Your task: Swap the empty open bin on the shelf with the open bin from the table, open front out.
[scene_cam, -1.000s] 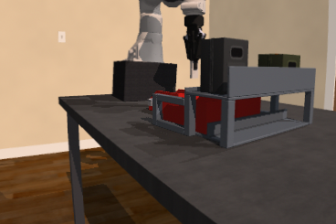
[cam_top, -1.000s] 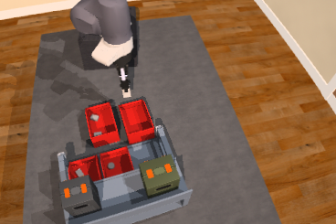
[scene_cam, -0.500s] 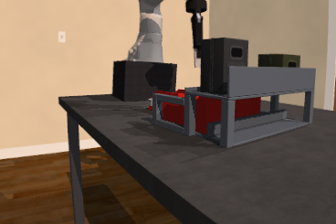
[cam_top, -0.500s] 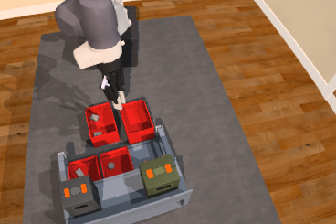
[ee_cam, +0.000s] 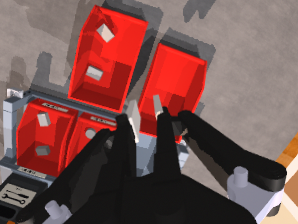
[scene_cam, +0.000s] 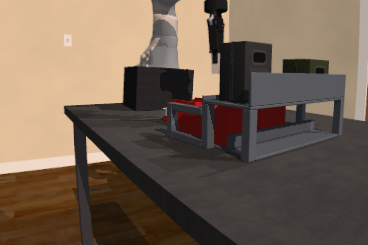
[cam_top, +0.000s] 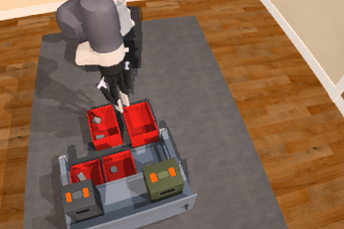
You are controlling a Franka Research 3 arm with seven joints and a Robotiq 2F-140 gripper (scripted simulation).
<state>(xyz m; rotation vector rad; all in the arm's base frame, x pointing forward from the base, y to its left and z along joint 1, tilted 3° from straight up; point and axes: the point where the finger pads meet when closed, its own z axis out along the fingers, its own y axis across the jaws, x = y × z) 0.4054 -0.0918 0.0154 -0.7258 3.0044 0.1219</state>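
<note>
Gripper [cam_top: 122, 106] [scene_cam: 215, 68] [ee_cam: 146, 106], black, pale fingertips pointing down; fingers a little apart, nothing between them. Position: above the two table bins, near the gap between them, touching neither as far as the views show.

Empty bin [cam_top: 140, 122] [ee_cam: 172, 75], red, open-topped, no parts inside. Out of the shelf, upright on the table [cam_top: 187, 88] [scene_cam: 300, 184] [ee_cam: 240, 50], in front of the vacant place; whether its near end touches the shelf cannot be told.

Loaded bin [cam_top: 111, 130] [ee_cam: 112, 52], red, upright on the table beside the empty one, a narrow gap between; two small light parts inside, lying apart.

Shelf [cam_top: 140, 216] [scene_cam: 297, 89] [ee_cam: 9, 117], blue-grey, one place vacant at the side nearer the empty bin.

Outer shelf bin [cam_top: 93, 168] [ee_cam: 45, 132], red, in its place at the opposite side; two small parts inside.

Middle shelf bin [cam_top: 122, 158] [ee_cam: 85, 122], red, next to it, bordering the vacant place; a round grey part inside.

Dark case [cam_top: 84, 202] [scene_cam: 245, 69] [ee_cam: 20, 192], orange latches, on the upper board behind the outer shelf bin.

Green case [cam_top: 164, 183] [scene_cam: 306, 66], orange latches, on the same board, behind the vacant place.
</note>
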